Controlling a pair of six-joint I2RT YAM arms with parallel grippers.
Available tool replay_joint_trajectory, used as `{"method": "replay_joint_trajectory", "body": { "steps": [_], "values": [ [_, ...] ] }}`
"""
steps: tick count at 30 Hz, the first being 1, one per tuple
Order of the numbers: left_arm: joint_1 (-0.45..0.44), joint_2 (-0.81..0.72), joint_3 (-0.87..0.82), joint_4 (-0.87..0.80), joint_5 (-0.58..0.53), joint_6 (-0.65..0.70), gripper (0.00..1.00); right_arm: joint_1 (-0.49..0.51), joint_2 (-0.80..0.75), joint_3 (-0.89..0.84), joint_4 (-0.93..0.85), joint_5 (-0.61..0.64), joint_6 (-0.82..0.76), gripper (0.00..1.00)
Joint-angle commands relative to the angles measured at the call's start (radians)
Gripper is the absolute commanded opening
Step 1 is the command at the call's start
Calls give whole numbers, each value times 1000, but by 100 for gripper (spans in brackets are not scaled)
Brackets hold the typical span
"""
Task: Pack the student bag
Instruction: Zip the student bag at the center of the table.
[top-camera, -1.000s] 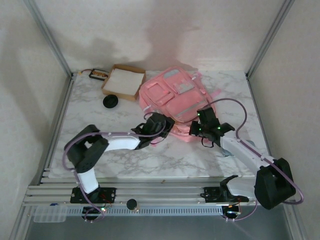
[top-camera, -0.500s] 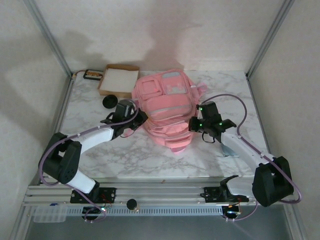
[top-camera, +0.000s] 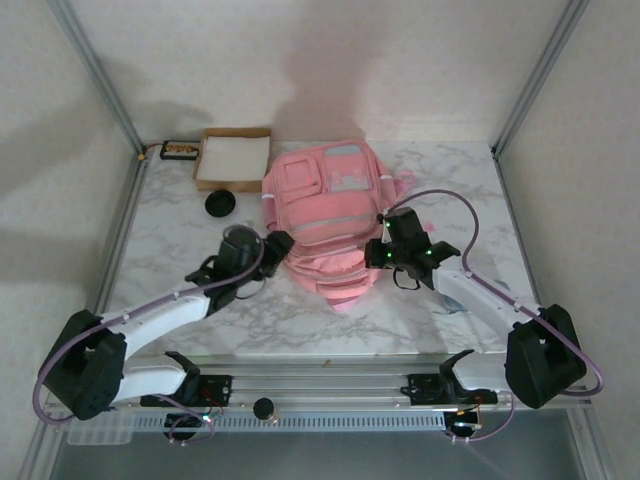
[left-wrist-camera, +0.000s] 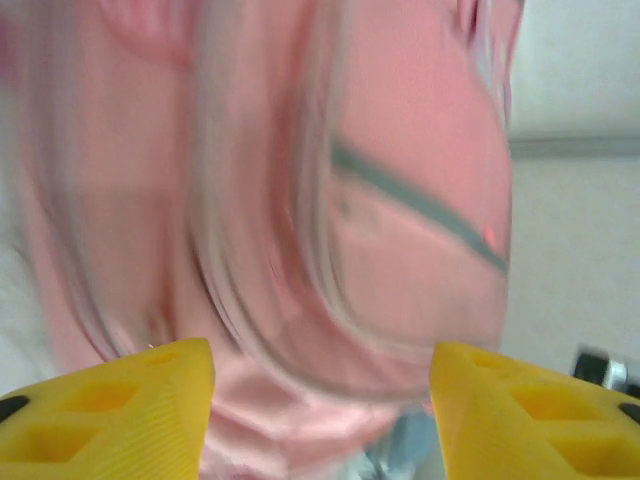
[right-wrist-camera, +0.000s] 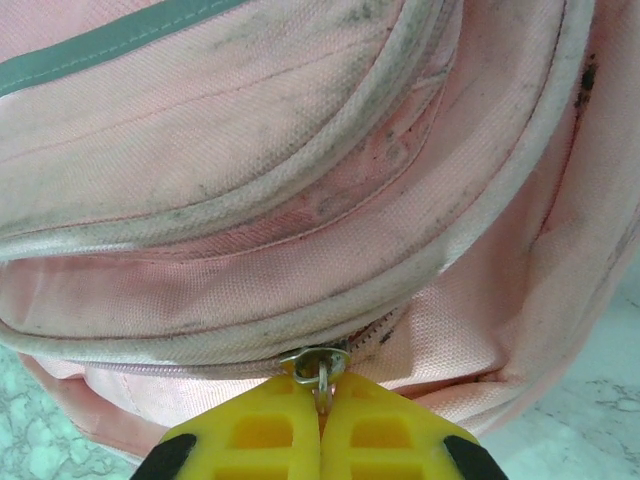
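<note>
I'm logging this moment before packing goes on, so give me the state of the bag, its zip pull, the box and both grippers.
student bag: lying on the table, front pockets facing up.
zip pull: pinched between the right gripper's fingers.
cardboard box: open, white inside showing.
left gripper: open beside the bag, holding nothing.
right gripper: shut on the zip pull.

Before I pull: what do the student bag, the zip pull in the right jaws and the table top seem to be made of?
Student bag: woven fabric, matte pink, weave visible, piping soiled grey; likely synthetic. Zip pull: small bright silvery ring, apparently metal. Table: smooth white with grey veins, marble or marble-look laminate; cannot tell which.
</note>
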Motion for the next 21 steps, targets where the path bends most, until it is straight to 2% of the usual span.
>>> {"method": "replay_joint_trajectory", "body": {
  "steps": [1,3,6,8,10,13,14,15,17,21],
  "values": [
    [-114,69,-8,172,-115,-251,63,7,10,-19,62,-19,13,0],
    [-165,139,30,226,-153,-292,64,8,11,-28,81,-25,15,0],
    [-213,249,116,211,-190,-328,65,6,13,-42,97,-32,15,0],
    [-223,308,146,208,-219,-367,65,7,12,-50,105,-33,12,0],
    [-225,362,149,275,-258,-406,62,7,16,-54,107,-37,8,0],
    [-231,433,208,281,-257,-415,60,7,11,-56,102,-36,0,0],
    [-234,447,224,267,-267,-419,57,6,10,-57,98,-31,-2,0],
    [-242,458,239,250,-291,-428,50,6,5,-59,97,-26,-4,0],
    [-245,477,260,214,-322,-439,41,6,3,-57,83,-13,-11,0],
    [-247,469,264,183,-395,-419,24,4,-9,-57,29,67,-17,0]
  ]
}}
